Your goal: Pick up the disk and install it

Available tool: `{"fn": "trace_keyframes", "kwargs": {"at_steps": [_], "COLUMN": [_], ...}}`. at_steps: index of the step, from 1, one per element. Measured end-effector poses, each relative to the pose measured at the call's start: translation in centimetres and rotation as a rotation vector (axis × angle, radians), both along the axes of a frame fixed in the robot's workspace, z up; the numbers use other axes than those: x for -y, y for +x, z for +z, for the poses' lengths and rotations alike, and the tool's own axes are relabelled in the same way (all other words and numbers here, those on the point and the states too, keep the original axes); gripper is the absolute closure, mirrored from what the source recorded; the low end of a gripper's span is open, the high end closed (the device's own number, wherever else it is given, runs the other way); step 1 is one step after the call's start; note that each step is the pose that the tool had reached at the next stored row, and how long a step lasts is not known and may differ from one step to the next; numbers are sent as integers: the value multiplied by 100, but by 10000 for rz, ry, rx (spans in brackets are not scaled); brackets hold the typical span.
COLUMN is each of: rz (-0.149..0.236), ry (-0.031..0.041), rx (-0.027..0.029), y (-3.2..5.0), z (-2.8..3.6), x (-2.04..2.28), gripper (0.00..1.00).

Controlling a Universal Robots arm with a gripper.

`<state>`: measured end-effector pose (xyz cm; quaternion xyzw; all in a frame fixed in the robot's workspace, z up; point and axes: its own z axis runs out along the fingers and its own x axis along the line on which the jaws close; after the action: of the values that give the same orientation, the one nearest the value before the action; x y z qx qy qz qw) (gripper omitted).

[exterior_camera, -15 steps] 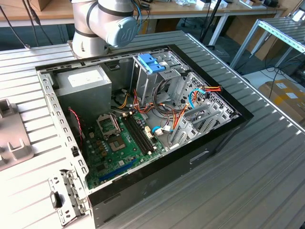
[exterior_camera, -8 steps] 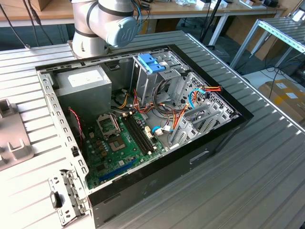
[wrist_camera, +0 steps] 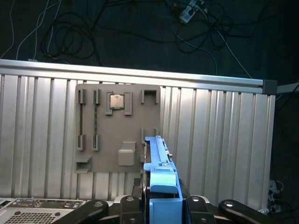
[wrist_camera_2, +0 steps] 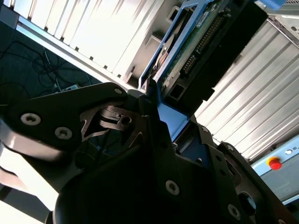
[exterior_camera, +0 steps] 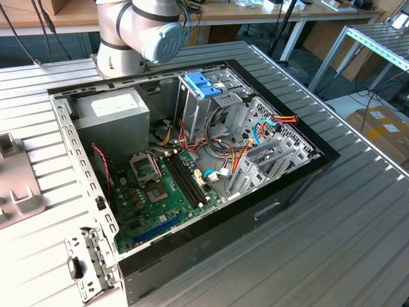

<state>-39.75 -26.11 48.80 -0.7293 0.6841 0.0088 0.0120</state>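
Surface: ribbed table [exterior_camera: 358, 224] holding the open computer case [exterior_camera: 268, 206].
Grip: our pincer [wrist_camera: 161, 203] clamps the disk [wrist_camera_2: 201, 42] by its blue end.
Disk: aloft, over the grey tray [wrist_camera: 107, 140].
Progress: we judge pickup done; seating it in the bays [exterior_camera: 259, 125], at the case's two o'clock, is left.

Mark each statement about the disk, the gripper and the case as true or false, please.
1. The gripper is shut on the disk's blue end. True.
2. The computer case lies open. True.
3. The disk sits inside the case. False: it is held over the ribbed table.
4. A square chip lies in the grey tray. True.
5. The grey tray stands inside the case. False: it lies on the ribbed table.
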Motion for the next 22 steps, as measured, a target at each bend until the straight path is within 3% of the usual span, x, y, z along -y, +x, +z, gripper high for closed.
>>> {"fn": "trace_keyframes", "kwargs": {"at_steps": [12,22], "rz": [0,-1], "ry": [-1,-1], "rx": [0,-1], "y": [67,195], "z": [-2,-5], "x": [0,0], "gripper": [63,63]}}
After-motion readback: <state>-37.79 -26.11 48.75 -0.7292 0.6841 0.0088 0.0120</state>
